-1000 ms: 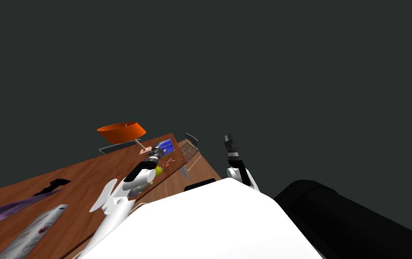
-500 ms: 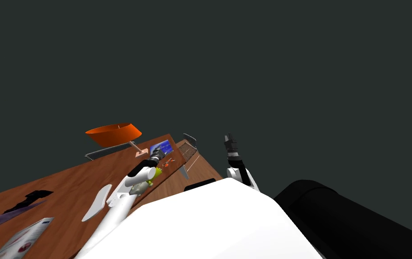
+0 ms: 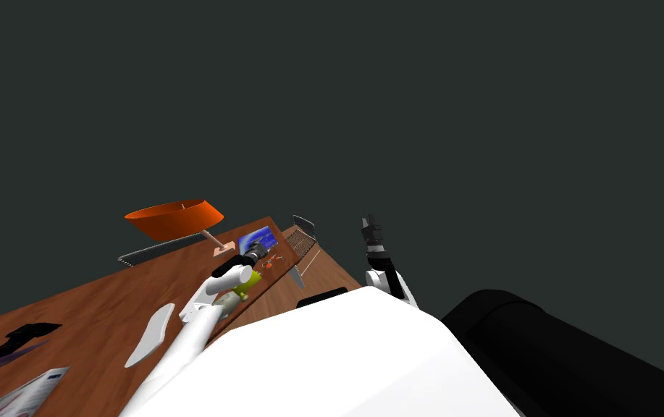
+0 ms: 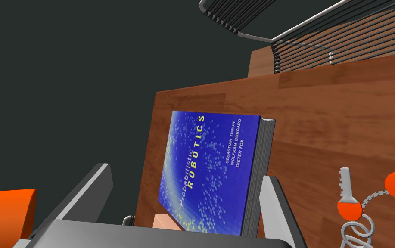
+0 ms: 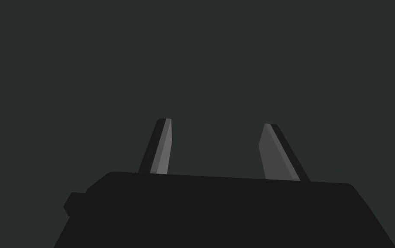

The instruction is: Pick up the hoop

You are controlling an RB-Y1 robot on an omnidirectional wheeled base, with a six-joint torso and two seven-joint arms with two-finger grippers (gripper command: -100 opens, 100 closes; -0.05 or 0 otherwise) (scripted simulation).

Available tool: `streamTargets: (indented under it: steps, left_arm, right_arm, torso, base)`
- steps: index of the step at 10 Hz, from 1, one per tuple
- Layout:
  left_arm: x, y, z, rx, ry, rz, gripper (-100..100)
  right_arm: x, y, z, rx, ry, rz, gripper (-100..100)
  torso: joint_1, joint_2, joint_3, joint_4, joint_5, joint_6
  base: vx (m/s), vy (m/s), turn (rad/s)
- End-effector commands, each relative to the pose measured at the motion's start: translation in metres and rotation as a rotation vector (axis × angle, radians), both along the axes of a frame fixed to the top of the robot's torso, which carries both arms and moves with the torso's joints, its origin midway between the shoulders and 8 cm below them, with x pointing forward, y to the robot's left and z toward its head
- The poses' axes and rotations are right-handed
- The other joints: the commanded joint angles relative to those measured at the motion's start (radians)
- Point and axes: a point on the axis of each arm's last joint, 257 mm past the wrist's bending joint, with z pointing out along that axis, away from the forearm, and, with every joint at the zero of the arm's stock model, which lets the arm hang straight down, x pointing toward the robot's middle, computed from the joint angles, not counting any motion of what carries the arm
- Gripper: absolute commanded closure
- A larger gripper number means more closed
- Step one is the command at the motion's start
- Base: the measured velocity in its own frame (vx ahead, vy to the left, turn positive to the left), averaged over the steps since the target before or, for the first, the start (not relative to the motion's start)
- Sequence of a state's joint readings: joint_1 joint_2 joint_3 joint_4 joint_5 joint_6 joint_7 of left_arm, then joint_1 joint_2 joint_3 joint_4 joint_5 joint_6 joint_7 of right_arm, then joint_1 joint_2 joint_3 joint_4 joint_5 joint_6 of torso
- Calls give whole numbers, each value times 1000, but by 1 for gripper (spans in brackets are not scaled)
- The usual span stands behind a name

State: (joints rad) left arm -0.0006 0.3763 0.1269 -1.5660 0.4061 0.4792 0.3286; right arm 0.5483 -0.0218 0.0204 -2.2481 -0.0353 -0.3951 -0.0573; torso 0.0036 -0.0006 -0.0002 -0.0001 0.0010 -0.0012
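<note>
1. Left end effector (image 4: 185,172), wide open, empty, faces a book (image 4: 209,172) on the table (image 4: 343,129).
2. The hoop (image 4: 358,226), a key ring, lies untouched just beside it.
3. Right end effector (image 5: 216,123) open, idle.
4. Grasp and lift remain.

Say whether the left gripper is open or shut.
Open: the left gripper has its fingers wide apart, pressing nothing; blue book lies beyond.

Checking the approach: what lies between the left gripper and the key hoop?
Left wrist view: the blue book lies beyond the open left gripper. The hoop lies outside one finger, past the book's page edge, with only bare wooden tabletop between.
</note>
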Motion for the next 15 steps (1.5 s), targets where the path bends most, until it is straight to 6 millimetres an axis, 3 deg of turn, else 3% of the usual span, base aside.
streamTargets:
  steps: [1, 7, 10, 15]
  left_arm:
    - [0, 1, -18, -51, 61, 18, -100]
    - [-12, 2, -71, -189, 247, 77, -100]
    - [-18, 0, -86, -233, 303, 96, -100]
    - [-39, -14, -128, -388, 485, 168, -100]
  right_arm:
    - [0, 0, 0, 0, 0, 0, 0]
    - [0, 0, 0, 0, 0, 0, 0]
    - [0, 0, 0, 0, 0, 0, 0]
    - [0, 0, 0, 0, 0, 0, 0]
  torso:
    - [0, 0, 0, 0, 0, 0]
    - [-1, -1, 0, 0, 0, 0]
    - [0, -1, 0, 0, 0, 0]
    - [-1, -1, -1, 0, 0, 0]
  base:
    - [-38, 42, -143]
    - [-30, 40, -80]
    - [-22, 37, -58]
    - [-20, 36, -61]
